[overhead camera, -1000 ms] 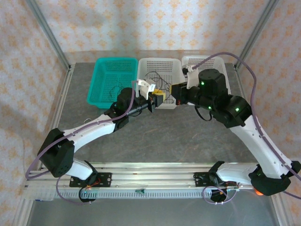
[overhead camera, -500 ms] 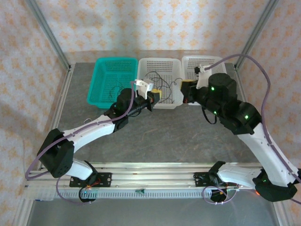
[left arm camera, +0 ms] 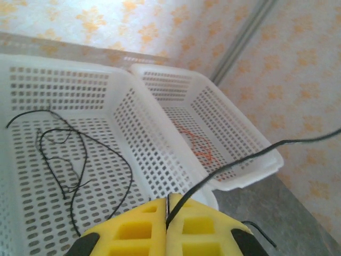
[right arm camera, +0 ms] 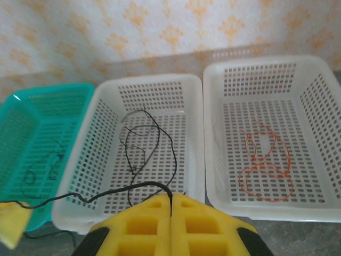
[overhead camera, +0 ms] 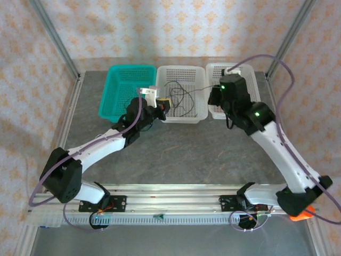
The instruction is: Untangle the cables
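A thin black cable (right arm camera: 106, 193) is stretched in the air between my two grippers, above the front of the middle white basket (overhead camera: 198, 118). My left gripper (left arm camera: 168, 205) is shut on one end, and the cable (left arm camera: 250, 159) runs off to the right. The yellow pads of my right gripper (right arm camera: 171, 201) are shut on the other end. More black cables (right arm camera: 144, 138) lie loose in the middle white basket. An orange-red cable (right arm camera: 266, 162) lies in the right white basket (right arm camera: 213, 160). From above, the left gripper (overhead camera: 164, 104) and right gripper (overhead camera: 213, 97) hang at the basket fronts.
A teal basket (overhead camera: 114, 109) stands at the back left with a thin black cable (right arm camera: 42, 165) inside. The three baskets stand in a row at the back of the grey table (overhead camera: 181, 154). Metal frame posts (overhead camera: 53, 32) rise at the back corners.
The two grippers were close together a second ago and have drawn apart, left one leftward, right one rightward and back. The left gripper has closed on the black cable.
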You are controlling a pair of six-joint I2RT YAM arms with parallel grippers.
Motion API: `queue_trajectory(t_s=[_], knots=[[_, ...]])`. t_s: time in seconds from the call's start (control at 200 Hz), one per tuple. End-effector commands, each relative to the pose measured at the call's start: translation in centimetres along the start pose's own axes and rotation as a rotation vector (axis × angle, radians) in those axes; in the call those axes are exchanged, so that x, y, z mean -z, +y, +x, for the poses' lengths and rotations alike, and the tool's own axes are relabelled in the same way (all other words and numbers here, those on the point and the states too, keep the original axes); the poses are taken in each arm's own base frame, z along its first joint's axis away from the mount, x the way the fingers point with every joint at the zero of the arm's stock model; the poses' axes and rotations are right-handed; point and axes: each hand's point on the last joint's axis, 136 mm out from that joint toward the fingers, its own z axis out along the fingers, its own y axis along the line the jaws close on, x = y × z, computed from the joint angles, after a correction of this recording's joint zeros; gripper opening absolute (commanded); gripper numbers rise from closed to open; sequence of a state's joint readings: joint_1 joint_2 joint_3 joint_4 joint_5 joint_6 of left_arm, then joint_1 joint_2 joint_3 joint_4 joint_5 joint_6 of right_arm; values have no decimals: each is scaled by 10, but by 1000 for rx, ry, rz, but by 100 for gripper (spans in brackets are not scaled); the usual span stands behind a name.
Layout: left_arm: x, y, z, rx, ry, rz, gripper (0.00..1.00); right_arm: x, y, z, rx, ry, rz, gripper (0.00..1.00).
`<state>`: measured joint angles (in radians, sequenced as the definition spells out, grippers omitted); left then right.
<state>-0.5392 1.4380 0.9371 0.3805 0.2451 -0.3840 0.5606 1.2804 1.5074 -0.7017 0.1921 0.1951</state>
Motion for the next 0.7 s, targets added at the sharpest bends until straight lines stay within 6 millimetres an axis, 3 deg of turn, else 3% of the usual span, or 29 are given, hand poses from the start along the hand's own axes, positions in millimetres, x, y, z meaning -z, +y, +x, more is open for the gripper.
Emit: queue_trajectory(t_s=[0.0,0.17,0.375,0.481,0.696], knots=[[-17,14,-16,57,-15,-76,0,-30,6,0,-45,24,-17,0],[-44,41,-24,74,11,-214,0,-89,16,10,-78,95,-40,0],[-72,62,-20,89,74,-287,0,-139,36,21,-65,169,-75,0],[-69,75,-25,105,63,-326,0,-154,57,27,-73,199,-163,0],[-36,121,-44,166,15,-418,0,-175,134,49,-33,282,-403,0]])
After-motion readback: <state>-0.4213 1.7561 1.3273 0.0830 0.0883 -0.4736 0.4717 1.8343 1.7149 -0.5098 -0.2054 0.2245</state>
